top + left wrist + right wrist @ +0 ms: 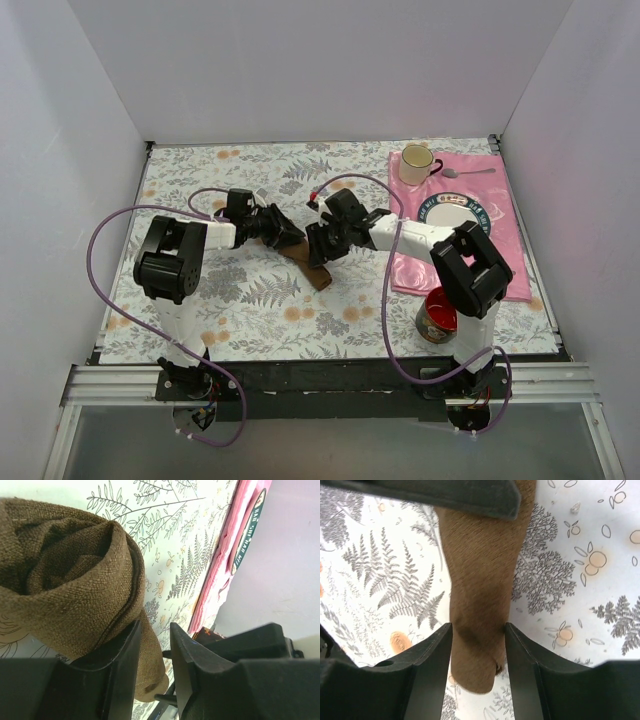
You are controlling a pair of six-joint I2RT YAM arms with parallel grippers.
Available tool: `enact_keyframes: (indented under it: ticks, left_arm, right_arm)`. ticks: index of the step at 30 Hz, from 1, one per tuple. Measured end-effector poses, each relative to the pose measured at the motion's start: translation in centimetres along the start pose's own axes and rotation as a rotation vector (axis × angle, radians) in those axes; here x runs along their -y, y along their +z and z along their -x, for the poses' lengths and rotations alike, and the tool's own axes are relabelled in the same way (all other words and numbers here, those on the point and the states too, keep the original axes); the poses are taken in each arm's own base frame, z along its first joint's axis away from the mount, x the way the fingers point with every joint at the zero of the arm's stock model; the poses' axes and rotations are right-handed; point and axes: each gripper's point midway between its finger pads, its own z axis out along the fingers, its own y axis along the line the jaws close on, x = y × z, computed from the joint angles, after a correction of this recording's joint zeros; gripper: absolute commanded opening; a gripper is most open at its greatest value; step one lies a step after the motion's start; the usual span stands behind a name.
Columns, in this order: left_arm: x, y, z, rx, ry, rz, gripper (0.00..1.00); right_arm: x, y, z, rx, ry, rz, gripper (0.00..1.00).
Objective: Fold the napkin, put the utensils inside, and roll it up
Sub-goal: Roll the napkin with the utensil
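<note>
The brown napkin lies rolled into a slanting tube at the middle of the table. No utensils show in the roll. My left gripper is at the tube's upper end. In the left wrist view the thick rolled end bulges against the outside of one finger. The left gripper stands partly open, with cloth and tablecloth showing in the gap. My right gripper is lower on the tube. In the right wrist view it straddles the napkin, open, with the fingers just beside the cloth.
A pink placemat at the right carries a plate, a cream mug and a silver spoon. A red tin stands by the right arm's base. White walls close in the floral tablecloth.
</note>
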Motion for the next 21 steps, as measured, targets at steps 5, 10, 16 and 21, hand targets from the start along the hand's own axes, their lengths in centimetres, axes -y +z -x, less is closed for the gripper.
enact_keyframes:
  ticks: [5, 10, 16, 21]
  left_arm:
    - [0.3, -0.2, 0.2, -0.004, -0.008, 0.009, 0.34]
    - [0.5, -0.7, 0.5, 0.001, -0.015, 0.012, 0.35]
    - [1.7, -1.5, 0.6, 0.011, -0.006, 0.001, 0.37]
    - [3.2, -2.6, 1.0, 0.033, 0.019, -0.026, 0.37]
  right_arm:
    - [-0.6, -0.8, -0.6, 0.002, -0.010, 0.001, 0.56]
    - [-0.4, -0.2, -2.3, -0.037, -0.013, -0.021, 0.55]
    - [-0.2, 0.2, -2.7, -0.048, -0.016, -0.036, 0.55]
    - [-0.4, -0.1, -2.4, -0.053, -0.025, -0.047, 0.57]
